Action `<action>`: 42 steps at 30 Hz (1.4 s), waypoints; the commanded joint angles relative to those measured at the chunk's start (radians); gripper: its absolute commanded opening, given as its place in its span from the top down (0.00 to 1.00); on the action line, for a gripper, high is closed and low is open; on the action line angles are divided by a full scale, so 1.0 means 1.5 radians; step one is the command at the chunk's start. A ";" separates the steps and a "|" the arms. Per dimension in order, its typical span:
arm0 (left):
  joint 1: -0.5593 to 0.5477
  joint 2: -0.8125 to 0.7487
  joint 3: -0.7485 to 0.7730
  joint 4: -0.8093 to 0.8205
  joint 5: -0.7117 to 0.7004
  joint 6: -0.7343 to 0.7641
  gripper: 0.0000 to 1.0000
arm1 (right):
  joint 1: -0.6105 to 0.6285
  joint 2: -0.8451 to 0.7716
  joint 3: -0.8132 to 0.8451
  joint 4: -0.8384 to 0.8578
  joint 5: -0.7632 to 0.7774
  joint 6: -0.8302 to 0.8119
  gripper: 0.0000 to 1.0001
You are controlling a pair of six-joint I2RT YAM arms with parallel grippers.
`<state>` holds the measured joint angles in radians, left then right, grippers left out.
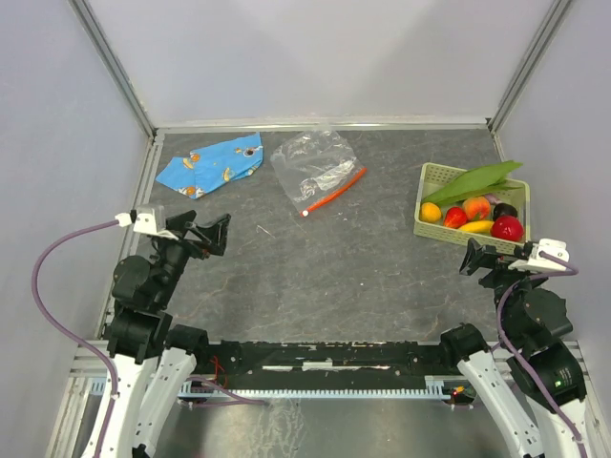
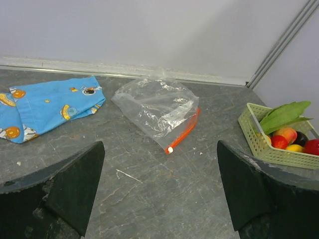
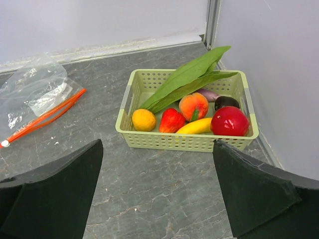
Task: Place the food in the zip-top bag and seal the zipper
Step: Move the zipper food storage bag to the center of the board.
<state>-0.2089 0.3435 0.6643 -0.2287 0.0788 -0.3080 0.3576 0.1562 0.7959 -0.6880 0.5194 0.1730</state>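
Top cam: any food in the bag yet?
No, the bag lies see-through on the table with nothing in it, and the food sits in the basket.

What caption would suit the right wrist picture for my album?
Open right end effector facing a green basket of toy food, clear zip-top bag at left.

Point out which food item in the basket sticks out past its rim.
The long green leaf: its tip overhangs the far rim of the pale green basket, while all the others sit inside the walls.
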 commanded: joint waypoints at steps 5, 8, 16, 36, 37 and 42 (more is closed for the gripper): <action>0.005 0.021 0.016 0.016 0.007 0.041 0.01 | -0.005 -0.002 0.003 0.042 -0.001 -0.011 0.01; 0.004 0.035 0.028 -0.007 -0.011 0.032 0.01 | -0.007 -0.006 0.002 0.044 -0.009 -0.011 0.01; 0.005 0.105 0.057 -0.041 0.010 -0.044 0.01 | -0.007 -0.026 -0.002 0.046 -0.015 -0.011 0.01; -0.018 0.331 -0.156 0.344 0.047 -0.398 0.03 | -0.010 -0.076 -0.015 0.062 -0.054 -0.017 0.01; -0.023 0.355 -0.161 0.368 0.046 -0.407 0.03 | -0.009 -0.075 -0.015 0.062 -0.055 -0.016 0.01; -0.077 0.493 -0.153 0.465 0.019 -0.429 0.07 | -0.010 -0.076 -0.012 0.059 -0.053 -0.016 0.01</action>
<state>-0.2710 0.9699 0.4187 0.2565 0.1459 -0.8783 0.3462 0.0509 0.7734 -0.6426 0.4473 0.1593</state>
